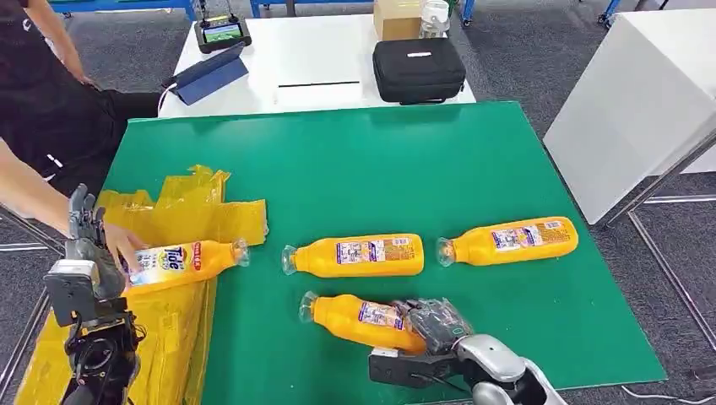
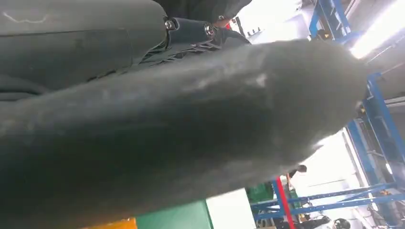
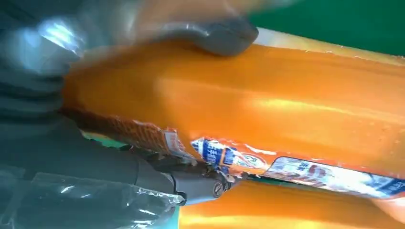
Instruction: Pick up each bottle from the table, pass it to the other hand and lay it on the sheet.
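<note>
Bottles lie across the green surface (image 1: 473, 160): the nearest bottle (image 1: 363, 319) is on its side close to the front edge, and the right hand (image 1: 435, 325) has its fingers (image 3: 215, 34) wrapped over the base end, gripping it. Two more, the middle bottle (image 1: 355, 255) and the far-right bottle (image 1: 509, 240), lie on their sides well apart from that hand. A fourth, the labelled bottle (image 1: 181, 260), rests on the yellow sheet (image 1: 181, 211) at the left, with a person's hand (image 1: 125, 240) touching its base end. The left hand (image 1: 84, 245) stands just beside that bottle with fingers raised and apparently holding nothing, though its wrist view is too close and dark to be sure.

Risk, as I judge it, lies in the grip: the right hand holds the bottle far from its middle, so the neck end could sag or the smooth plastic could roll out during the lift. The handover could also fail if the left hand is not free of the person's hand and the labelled bottle when the right one comes across. The crumpled sheet may let a bottle roll.

Behind the green surface, a white table (image 1: 321, 63) carries a black case (image 1: 419, 69), a cardboard box (image 1: 397, 17), a blue folder (image 1: 209, 74) and a small screen device (image 1: 222, 34). The middle bottle lies between the grasped one and the far side, near the lifting path
</note>
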Robot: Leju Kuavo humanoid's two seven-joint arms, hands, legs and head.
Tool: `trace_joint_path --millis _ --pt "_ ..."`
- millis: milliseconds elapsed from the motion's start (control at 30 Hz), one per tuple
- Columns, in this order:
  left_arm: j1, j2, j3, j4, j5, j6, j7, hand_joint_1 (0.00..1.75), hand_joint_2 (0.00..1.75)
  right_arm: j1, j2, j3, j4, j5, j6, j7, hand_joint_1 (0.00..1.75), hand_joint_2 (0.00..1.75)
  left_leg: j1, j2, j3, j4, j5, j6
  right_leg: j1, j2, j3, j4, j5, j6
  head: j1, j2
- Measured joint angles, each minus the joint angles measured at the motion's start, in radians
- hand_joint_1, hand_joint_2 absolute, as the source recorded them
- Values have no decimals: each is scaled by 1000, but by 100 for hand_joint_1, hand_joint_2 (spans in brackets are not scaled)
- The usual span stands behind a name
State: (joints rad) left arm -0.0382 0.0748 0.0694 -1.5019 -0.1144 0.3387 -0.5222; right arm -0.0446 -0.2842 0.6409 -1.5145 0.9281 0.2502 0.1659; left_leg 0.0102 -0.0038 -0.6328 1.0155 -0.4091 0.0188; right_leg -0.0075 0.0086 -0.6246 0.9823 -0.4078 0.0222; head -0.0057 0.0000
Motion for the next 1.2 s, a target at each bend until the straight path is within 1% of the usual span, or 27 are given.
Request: trace_joint_path --millis 200,267,367,467,500,567,633,700,767,833,900,1000,1067,1200 --pt "-11 0 -1 8 38 -19 6 0 0 -2 1 0 8 4 -3 -3 175 175 0 0 1 0 0 0 0 0 1 0 0 0 0 0" --pt "-19 0 -1 14 83 -55 24 0 0 -1 1 -4 11 -19 -9 -13 175 175 0 0 1 0 0 0 0 0 2 0 0 0 0 0" --pt "-18 0 -1 17 211 -154 59 0 0 13 2 -34 9 -99 -26 -42 175 175 -1 0 1 0 0 0 0 0 2 0 0 0 0 0" --pt "-16 0 -1 19 248 -182 63 0 0 19 2 -54 3 -127 -26 -51 175 175 -1 0 1 0 0 0 0 0 2 0 0 0 0 0" --pt "-16 0 -1 19 251 -185 63 0 175 21 2 -59 3 -127 -26 -51 175 175 -1 0 1 0 0 0 0 0 2 0 0 0 0 0" --pt "-16 0 -1 19 256 -191 65 0 175 22 2 -69 0 -132 -26 -53 175 175 -1 0 1 0 0 0 0 0 2 0 0 0 0 0" --pt "-15 0 -1 19 307 -228 82 0 175 26 2 -78 -3 -176 -34 -81 175 175 -1 0 1 0 0 0 0 0 2 0 0 0 0 0" --pt "-7 0 0 19 423 -307 121 0 175 34 5 -107 -7 -304 -47 -151 175 175 -1 0 0 0 0 0 0 0 2 0 0 0 0 0" --pt "10 -2 3 19 537 -384 153 0 175 52 8 -137 -15 -452 -34 -231 175 175 -1 -1 -2 0 0 0 0 0 1 0 0 0 0 0" --pt "27 -4 5 19 597 -426 167 0 175 50 21 -167 -28 -582 -12 -295 175 175 -1 0 -3 0 0 0 -1 0 -1 0 1 0 -1 0" --pt "33 -11 6 19 612 -439 170 0 175 29 34 -195 -37 -654 7 -323 175 175 0 0 -3 0 0 0 0 0 -1 0 1 0 0 0" --pt "33 -26 6 18 640 -460 193 0 175 -18 60 -213 -39 -712 13 -337 175 175 0 0 -3 0 1 1 0 0 -1 0 1 0 0 0" --pt "34 -38 6 16 675 -484 219 0 175 -38 79 -225 -46 -735 -3 -351 175 175 0 0 -4 0 1 1 0 0 -1 1 1 0 0 0" --pt "47 -63 0 -10 750 -528 259 0 175 -97 128 -225 -46 -693 -109 -364 175 175 -1 0 -4 0 1 1 0 0 -2 1 1 0 0 0"
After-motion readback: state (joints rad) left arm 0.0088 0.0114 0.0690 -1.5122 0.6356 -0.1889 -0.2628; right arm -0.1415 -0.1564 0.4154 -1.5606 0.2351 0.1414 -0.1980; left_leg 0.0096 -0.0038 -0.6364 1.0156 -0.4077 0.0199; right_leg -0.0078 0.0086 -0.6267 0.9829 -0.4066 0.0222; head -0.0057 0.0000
